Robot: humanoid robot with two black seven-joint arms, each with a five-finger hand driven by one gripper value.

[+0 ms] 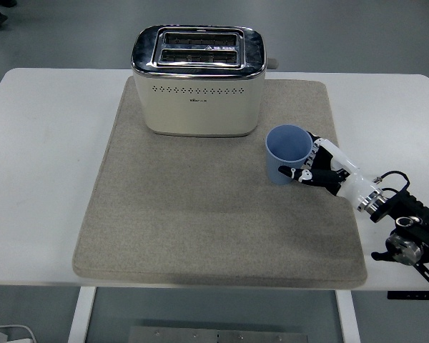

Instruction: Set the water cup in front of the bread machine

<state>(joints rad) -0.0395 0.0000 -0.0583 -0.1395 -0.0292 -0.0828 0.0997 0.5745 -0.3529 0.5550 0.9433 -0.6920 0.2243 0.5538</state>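
A white table is seen spanning nearly the whole width of the view, its near edge running along the bottom. A large grey-beige mat is laid flat across the middle of it, with rounded corners and bare white tabletop left showing on both sides. The mat's far edge is set close to the table's far edge, and its near edge is kept just short of the near one.

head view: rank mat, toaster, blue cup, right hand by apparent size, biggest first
1. Mat, by far the largest.
2. Toaster.
3. Blue cup and right hand: they look alike in size; the hand is wrapped around the cup, so no firm ranking.
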